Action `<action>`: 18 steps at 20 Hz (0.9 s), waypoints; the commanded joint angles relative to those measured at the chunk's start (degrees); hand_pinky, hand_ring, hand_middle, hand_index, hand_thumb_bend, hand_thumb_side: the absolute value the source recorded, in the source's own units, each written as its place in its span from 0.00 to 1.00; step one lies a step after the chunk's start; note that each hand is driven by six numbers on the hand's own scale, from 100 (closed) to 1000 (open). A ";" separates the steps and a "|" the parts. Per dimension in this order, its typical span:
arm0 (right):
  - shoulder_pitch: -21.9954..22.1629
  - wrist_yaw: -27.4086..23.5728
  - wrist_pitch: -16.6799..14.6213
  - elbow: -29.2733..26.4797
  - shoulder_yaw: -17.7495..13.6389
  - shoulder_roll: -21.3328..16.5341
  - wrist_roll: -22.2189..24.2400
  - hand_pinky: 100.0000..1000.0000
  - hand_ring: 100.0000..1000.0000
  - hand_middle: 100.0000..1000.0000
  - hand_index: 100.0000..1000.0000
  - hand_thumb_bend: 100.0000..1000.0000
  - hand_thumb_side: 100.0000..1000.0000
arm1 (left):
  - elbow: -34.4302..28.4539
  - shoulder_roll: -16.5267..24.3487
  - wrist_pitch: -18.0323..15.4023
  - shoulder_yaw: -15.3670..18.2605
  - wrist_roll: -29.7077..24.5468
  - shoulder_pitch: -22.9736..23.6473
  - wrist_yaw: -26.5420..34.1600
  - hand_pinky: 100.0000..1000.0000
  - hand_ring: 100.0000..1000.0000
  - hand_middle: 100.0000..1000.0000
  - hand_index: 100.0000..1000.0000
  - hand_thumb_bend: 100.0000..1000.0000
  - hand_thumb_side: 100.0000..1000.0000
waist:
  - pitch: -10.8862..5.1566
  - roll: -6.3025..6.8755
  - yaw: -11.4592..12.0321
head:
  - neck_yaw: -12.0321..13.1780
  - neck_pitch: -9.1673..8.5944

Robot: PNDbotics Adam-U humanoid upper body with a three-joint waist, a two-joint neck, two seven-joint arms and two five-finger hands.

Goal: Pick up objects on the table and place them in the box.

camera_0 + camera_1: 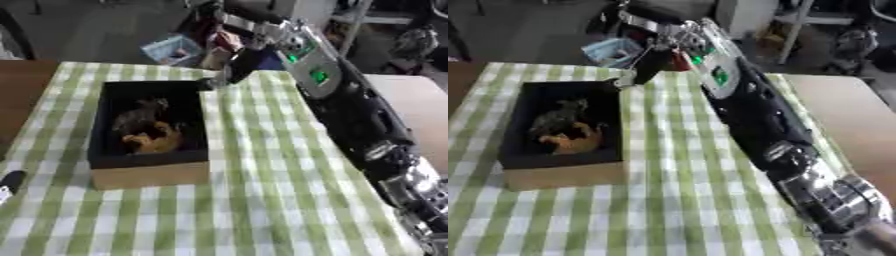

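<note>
Box lengthwise away from robot; right hand at far corner, fingers' state unclear.

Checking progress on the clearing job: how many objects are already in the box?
2 can be made out: a dark toy behind an orange toy, both mid box. More could be hidden.

right hand over box far corner; toys inside

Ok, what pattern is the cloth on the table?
Green and white checks on the tablecloth, clearest in the left eye view.
</note>
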 commanded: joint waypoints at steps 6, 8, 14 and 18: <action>13.58 -12.41 7.24 -19.84 -6.23 -5.02 -16.02 0.60 0.75 0.68 0.80 0.54 0.21 | -0.47 0.55 0.48 2.13 3.88 0.29 0.60 0.67 0.54 0.58 0.70 0.34 0.00 | -0.41 1.54 -3.98 | 3.39 0.05; 17.73 -15.37 8.20 -23.38 -7.81 -4.02 -19.91 0.59 0.74 0.67 0.80 0.54 0.21 | -0.44 0.39 0.77 2.73 5.77 0.51 1.21 0.66 0.53 0.57 0.69 0.35 0.00 | -0.28 1.75 -5.19 | 4.54 0.01; 28.10 -23.22 10.09 -26.97 -10.91 -0.19 -28.99 0.56 0.73 0.63 0.79 0.51 0.21 | -0.86 0.08 1.29 3.66 9.85 0.65 3.13 0.66 0.53 0.57 0.68 0.35 0.00 | 0.36 2.24 -8.27 | 6.49 0.15; 31.88 -25.30 10.11 -27.08 -11.79 0.62 -30.47 0.56 0.73 0.63 0.79 0.51 0.21 | -1.14 -0.22 1.32 3.99 10.98 0.87 3.44 0.66 0.53 0.57 0.68 0.35 0.00 | 0.92 2.36 -9.00 | 6.87 0.26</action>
